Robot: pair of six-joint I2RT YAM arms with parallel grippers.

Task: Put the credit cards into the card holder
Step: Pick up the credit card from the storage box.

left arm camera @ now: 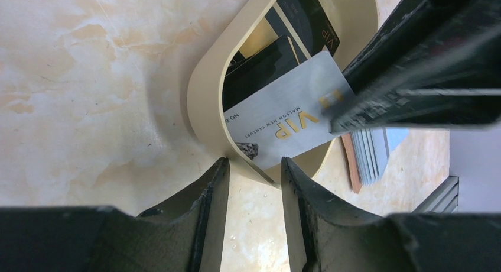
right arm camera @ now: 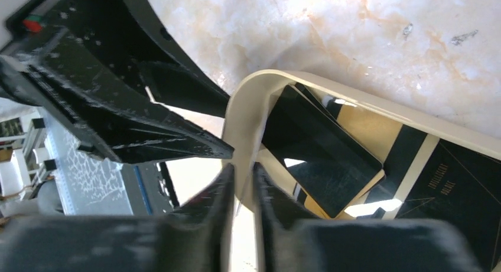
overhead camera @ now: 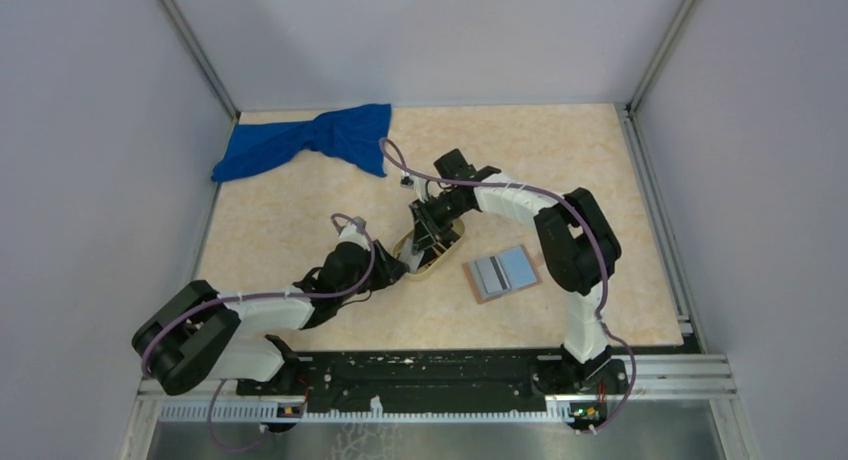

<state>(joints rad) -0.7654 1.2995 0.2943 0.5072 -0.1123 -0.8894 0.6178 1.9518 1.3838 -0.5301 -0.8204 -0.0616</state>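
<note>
a blue cloth [overhead camera: 305, 140] lies crumpled at the far left of the table [overhead camera: 600, 160]. the left arm runs from its base at the near left low across the table, forearm stretched rightward and nearly level, so the left gripper [left arm camera: 254, 165] points at the near end of the tray [left arm camera: 207, 88]. its jaws stand parted and grasp nothing; the tray's rim sits right at their tips, and i cannot tell if they touch it. the tan oval tray is in the middle of the table. a black card [left arm camera: 266, 62] lies flat inside it, on top of other dark and gold pieces that i cannot make out. the grey card [left arm camera: 289, 115], printed vip in gold, slants over the black card, with its lower corner down inside the near rim. the right gripper [right arm camera: 241, 171] is pinched tight on that card's right end; from the right wrist only a pale sliver shows between the fingers. that gripper points steeply down into the tray from the far side. just right of the tray, apart from it, the holder [overhead camera: 503, 273] lies open and flat, blue-grey inside up, brown edge showing. the right arm rises from its base at the near right, folds at a high elbow above the holder's right side, and reaches back left over the tray, wrist bent down
</note>
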